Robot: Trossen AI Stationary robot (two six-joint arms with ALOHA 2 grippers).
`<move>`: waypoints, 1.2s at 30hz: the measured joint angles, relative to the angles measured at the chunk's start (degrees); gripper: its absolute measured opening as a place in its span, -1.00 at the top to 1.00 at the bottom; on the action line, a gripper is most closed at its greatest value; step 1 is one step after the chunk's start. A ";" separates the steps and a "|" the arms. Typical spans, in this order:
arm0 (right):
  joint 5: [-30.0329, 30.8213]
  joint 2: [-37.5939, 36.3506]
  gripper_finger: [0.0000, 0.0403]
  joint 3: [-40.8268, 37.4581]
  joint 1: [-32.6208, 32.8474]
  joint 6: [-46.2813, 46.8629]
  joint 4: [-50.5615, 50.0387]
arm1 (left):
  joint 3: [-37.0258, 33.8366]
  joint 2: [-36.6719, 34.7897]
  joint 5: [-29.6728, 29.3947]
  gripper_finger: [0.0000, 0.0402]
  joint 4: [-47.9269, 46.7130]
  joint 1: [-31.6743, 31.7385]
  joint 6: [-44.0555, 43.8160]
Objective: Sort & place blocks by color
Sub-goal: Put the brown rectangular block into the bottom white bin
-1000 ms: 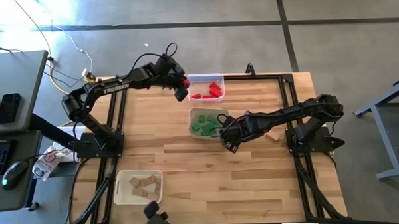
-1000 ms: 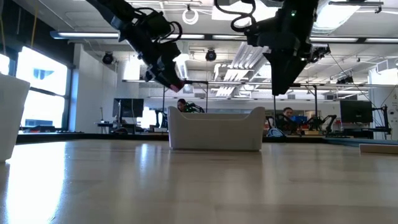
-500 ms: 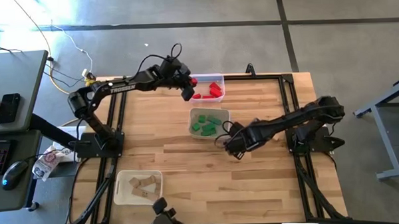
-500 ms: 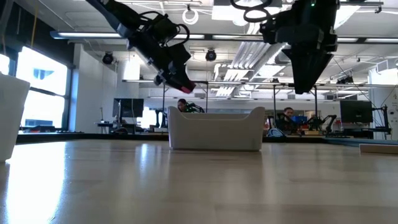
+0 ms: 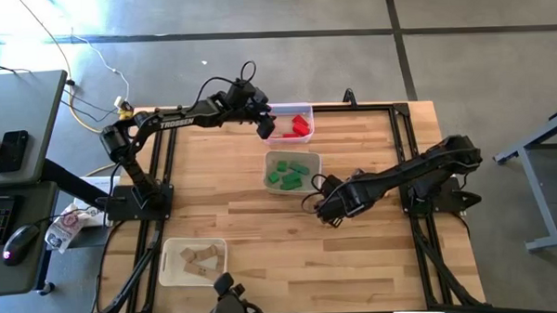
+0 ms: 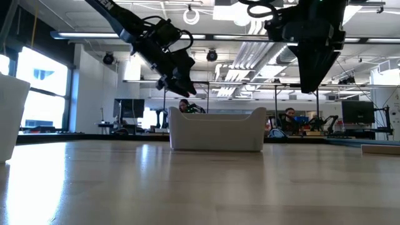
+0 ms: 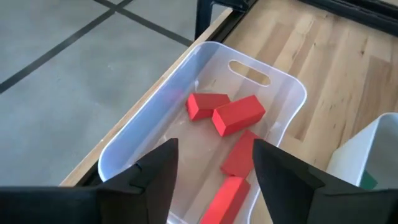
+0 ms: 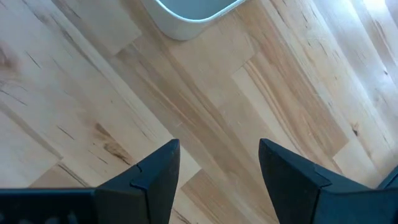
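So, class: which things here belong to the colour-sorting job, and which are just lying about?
Job:
red blocks in clear tray
green blocks in white tray
wood blocks in third tray
left gripper, open above the red blocks
right gripper, open

Lying about:
phone
mouse
cables

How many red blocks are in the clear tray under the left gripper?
4 red blocks show in the clear tray: two touching near the handle slot, and two more lying end to end toward the gripper. The fingers may hide others.
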 joint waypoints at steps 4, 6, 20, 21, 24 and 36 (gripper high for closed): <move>0.37 0.00 -0.01 0.00 -0.02 -0.09 -1.26 | 0.00 -0.04 -0.87 -0.04 -0.41 -0.11 -0.02; 0.43 0.00 -0.01 0.00 -0.02 -0.09 -2.50 | 0.00 -0.42 -0.80 -0.05 -1.37 -0.31 -0.01; 2.86 0.02 -0.01 0.00 -0.02 3.96 -15.96 | 0.02 -9.39 0.08 -0.04 -10.56 -6.10 4.10; 3.04 0.02 -0.01 0.00 -0.02 4.58 -17.13 | 0.02 -10.20 0.09 -0.04 -11.19 -6.66 4.10; 4.42 0.02 -0.01 0.00 -0.02 5.78 -19.42 | 0.02 -12.53 0.09 -0.04 -13.10 -8.58 4.07; 11.23 0.02 -0.01 0.00 -0.06 4.87 -21.43 | 0.02 -17.88 0.05 -0.04 -22.83 -16.02 4.97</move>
